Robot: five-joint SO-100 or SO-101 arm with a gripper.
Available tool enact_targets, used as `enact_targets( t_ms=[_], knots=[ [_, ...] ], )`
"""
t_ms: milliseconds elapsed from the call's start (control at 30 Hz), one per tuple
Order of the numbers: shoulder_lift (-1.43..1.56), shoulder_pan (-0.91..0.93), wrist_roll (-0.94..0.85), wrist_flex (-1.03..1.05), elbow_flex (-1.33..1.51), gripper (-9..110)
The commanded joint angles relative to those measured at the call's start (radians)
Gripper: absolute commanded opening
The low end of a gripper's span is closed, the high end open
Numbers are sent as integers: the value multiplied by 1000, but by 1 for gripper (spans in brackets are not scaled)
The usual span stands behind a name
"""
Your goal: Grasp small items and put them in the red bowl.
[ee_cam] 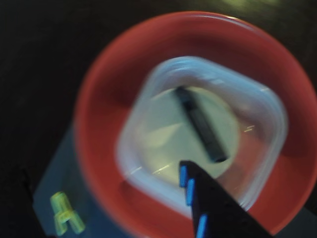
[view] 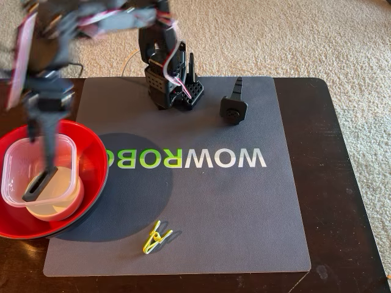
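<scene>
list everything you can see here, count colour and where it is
red bowl: 1, red inside, fixed view left edge of the table
clear container: 1, clear, inside the red bowl
white bowl: 1, white, under the clear container
black slotted bar: 1, in the clear container
black part with ridged stem: 1, top of mat
yellow clip: 1, near mat's bottom edge
mat: 1, grey, on dark table
gripper: 1, black, over the bowl, blurred

black plastic arm [view: 160,58], red and white cables, perforated black base, blue marks on the tool [ee_cam: 198,208]
</scene>
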Motion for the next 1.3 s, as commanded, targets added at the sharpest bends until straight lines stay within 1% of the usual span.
enact_targets(
  t_ms=[0,133,233,300,467,600,867,1067,1267],
  knots=[
    [293,-287,28,110,35,39],
    [693,-733,212,224,416,39],
    [925,-1015,213,236,675,37],
    [977,-1108,207,239,775,36],
    [959,-1178,302,239,1006,38],
    [900,-1285,379,239,1098,38],
    [844,-1367,647,215,1266,37],
    [920,-1376,746,43,1457,37],
    [765,-1335,796,-107,1451,36]
  ],
)
